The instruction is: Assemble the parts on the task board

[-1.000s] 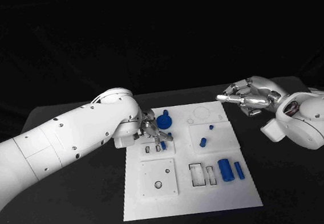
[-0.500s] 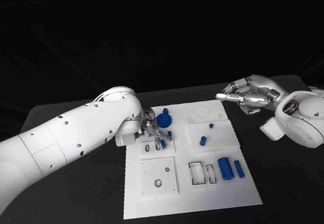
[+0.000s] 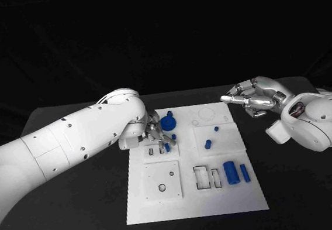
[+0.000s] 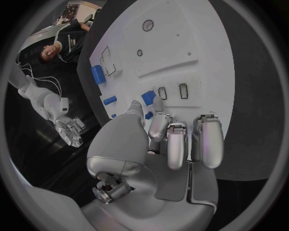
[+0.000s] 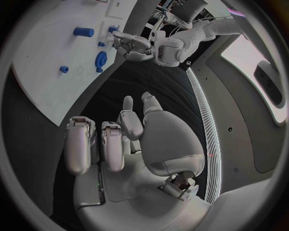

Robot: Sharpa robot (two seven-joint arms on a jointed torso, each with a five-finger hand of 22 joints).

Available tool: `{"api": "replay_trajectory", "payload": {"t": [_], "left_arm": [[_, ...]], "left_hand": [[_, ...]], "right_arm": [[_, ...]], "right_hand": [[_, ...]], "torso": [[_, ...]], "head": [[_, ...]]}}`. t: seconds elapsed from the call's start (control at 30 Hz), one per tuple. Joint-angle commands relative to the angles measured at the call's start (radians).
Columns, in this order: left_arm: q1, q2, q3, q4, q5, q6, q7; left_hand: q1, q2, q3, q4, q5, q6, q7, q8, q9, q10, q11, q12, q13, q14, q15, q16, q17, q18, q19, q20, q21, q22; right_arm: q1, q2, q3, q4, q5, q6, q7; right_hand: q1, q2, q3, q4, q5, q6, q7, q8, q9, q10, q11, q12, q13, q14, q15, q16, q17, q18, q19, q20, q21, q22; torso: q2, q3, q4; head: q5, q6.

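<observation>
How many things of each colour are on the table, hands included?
Blue parts: 8
White board: 1
Silver hands: 2, the left hand and the right hand
Total: 11

My left arm reaches in over the near-left part of the task board (image 3: 195,205), wrist bent down, and my left hand (image 3: 157,134) hangs low above the board's far-left corner, fingers (image 4: 158,126) curled downward and holding nothing. My right arm stays off the board's right edge, my right hand (image 3: 254,97) raised beside its far-right corner, fingers curled in on nothing.
</observation>
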Motion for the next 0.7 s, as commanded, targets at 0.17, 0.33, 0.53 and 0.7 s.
{"api": "replay_trajectory", "payload": {"t": [0.17, 0.33, 0.53, 0.7], "left_arm": [[-0.001, 0.01, -0.002, -0.008, -0.004, 0.017, -0.003], [-0.002, 0.013, -0.002, -0.009, -0.004, 0.019, -0.003], [-0.003, 0.015, -0.003, -0.011, -0.004, 0.02, -0.003], [-0.003, 0.016, -0.004, -0.012, -0.004, 0.021, -0.003]], "left_hand": [[0.031, 0.0, 0.023, -0.005, 0.006, -0.008, 0.001, -0.006, 0.008, 0.007, 0.001, 0.005, 0.002, 0.103, -0.008, 0.003, 0.263, -0.021, 0.047, -0.004, 0.003, 0.06], [0.036, -0.001, 0.027, -0.006, 0.006, -0.008, 0.001, -0.006, 0.01, 0.008, 0.001, 0.005, 0.003, 0.103, -0.008, 0.003, 0.263, -0.021, 0.047, -0.004, 0.003, 0.062], [0.039, -0.003, 0.028, -0.007, 0.005, -0.008, 0.001, -0.006, 0.011, 0.009, 0.001, 0.006, 0.004, 0.103, -0.008, 0.003, 0.263, -0.021, 0.047, -0.004, 0.004, 0.063], [0.044, -0.006, 0.031, -0.009, 0.005, -0.008, 0.001, -0.007, 0.013, 0.008, 0.001, 0.006, 0.004, 0.103, -0.008, 0.003, 0.263, -0.021, 0.047, -0.004, 0.004, 0.064]], "right_arm": [[-0.001, 0.002, 0.0, -0.001, -0.002, 0.012, 0.007], [-0.001, 0.003, 0.0, -0.001, -0.002, 0.014, 0.007], [-0.001, 0.004, 0.0, -0.002, -0.002, 0.016, 0.006], [-0.001, 0.005, 0.0, -0.003, -0.001, 0.017, 0.006]], "right_hand": [[0.008, 0.006, -0.007, 0.0, 0.004, -0.008, 0.003, -0.007, 0.0, 0.112, -0.002, 0.431, 0.382, 0.108, 0.007, 0.004, 0.263, -0.011, -0.003, 0.008, 0.001, 0.018], [0.009, 0.007, -0.007, 0.0, 0.004, -0.008, 0.003, -0.008, 0.0, 0.112, -0.002, 0.431, 0.382, 0.108, 0.007, 0.004, 0.263, -0.011, -0.003, 0.008, 0.001, 0.018], [0.011, 0.008, -0.006, 0.0, 0.004, -0.008, 0.003, -0.01, -0.001, 0.112, -0.001, 0.431, 0.382, 0.108, 0.007, 0.004, 0.263, -0.011, -0.003, 0.008, 0.002, 0.019], [0.011, 0.008, -0.006, 0.0, 0.004, -0.008, 0.003, -0.01, -0.001, 0.112, -0.001, 0.431, 0.382, 0.108, 0.007, 0.004, 0.263, -0.011, -0.003, 0.008, 0.002, 0.019]], "torso": [[0.001, 0.0002, 0.0007], [0.0, 0.0009, 0.0015], [0.0, 0.0011, 0.0024], [0.0, 0.0013, 0.0033]], "head": [[0.0, -0.003], [-0.001, -0.005], [-0.001, -0.007], [-0.001, -0.008]]}}
